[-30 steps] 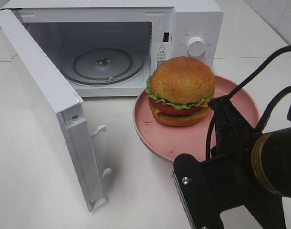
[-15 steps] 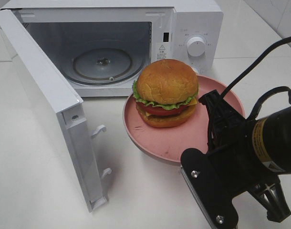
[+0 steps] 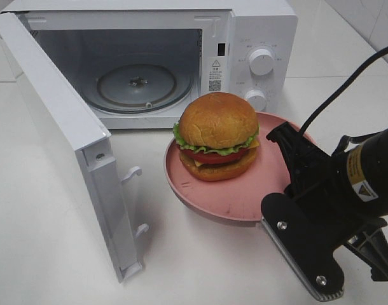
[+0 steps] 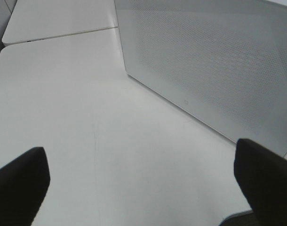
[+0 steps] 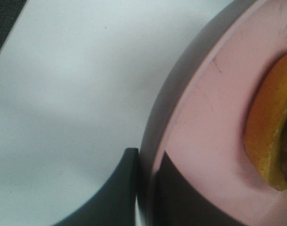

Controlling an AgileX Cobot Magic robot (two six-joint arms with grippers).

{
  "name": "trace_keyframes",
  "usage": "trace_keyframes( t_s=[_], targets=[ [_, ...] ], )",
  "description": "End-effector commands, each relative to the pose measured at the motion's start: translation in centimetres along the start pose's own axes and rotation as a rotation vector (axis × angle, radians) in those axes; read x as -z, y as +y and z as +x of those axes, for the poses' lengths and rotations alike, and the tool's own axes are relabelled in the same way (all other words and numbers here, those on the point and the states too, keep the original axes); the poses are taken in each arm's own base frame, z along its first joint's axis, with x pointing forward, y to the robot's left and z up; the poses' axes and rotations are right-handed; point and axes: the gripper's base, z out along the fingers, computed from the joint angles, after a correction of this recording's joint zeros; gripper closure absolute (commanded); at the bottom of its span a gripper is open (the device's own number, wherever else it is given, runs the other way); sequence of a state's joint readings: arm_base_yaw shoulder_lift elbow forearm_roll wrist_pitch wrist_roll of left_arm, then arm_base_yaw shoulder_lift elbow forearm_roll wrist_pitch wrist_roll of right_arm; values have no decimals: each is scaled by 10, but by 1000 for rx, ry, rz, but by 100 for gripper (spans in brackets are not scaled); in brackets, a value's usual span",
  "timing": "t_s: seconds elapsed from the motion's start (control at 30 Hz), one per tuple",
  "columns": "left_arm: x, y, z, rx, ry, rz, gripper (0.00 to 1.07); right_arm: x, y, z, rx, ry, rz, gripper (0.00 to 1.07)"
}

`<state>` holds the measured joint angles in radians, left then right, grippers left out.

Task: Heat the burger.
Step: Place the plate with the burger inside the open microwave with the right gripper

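Observation:
The burger (image 3: pixel 216 136), with its golden bun, lettuce and tomato, sits on a pink plate (image 3: pixel 245 200) held just above the table in front of the microwave's control panel. My right gripper (image 3: pixel 280 135) is shut on the plate's right rim. In the right wrist view its dark fingers (image 5: pixel 120 188) pinch the rim of the plate (image 5: pixel 214 122), and the edge of the burger (image 5: pixel 270 136) shows beyond. My left gripper (image 4: pixel 143 188) is open and holds nothing, low over the table beside the outer face of the microwave door (image 4: pixel 214 61).
The white microwave (image 3: pixel 257 38) stands at the back with its door (image 3: pixel 60 127) swung wide to the left. Its glass turntable (image 3: pixel 140 86) is bare. White tabletop lies in front of the door and the plate.
The plate with the burger has moved left and slightly nearer, carried by my right gripper. The left gripper's opening is unchanged.

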<state>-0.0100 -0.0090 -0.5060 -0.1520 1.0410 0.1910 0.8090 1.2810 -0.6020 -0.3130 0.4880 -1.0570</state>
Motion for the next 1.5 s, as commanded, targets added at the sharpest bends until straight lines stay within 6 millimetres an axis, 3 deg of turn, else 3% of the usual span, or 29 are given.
trace_keyframes(
  t_s=[0.03,0.53,0.97,1.5],
  targets=[
    [2,-1,2,1,-14,6,6,2,-9,6,33,-35,76,107],
    [2,-1,2,1,-14,6,6,1,-13,19,96,-128,83,107],
    [2,-1,2,1,-14,6,6,6,-31,18,88,-130,128,107],
    [2,-1,2,1,-14,6,6,-8,-58,13,74,-136,127,107]
  ],
)
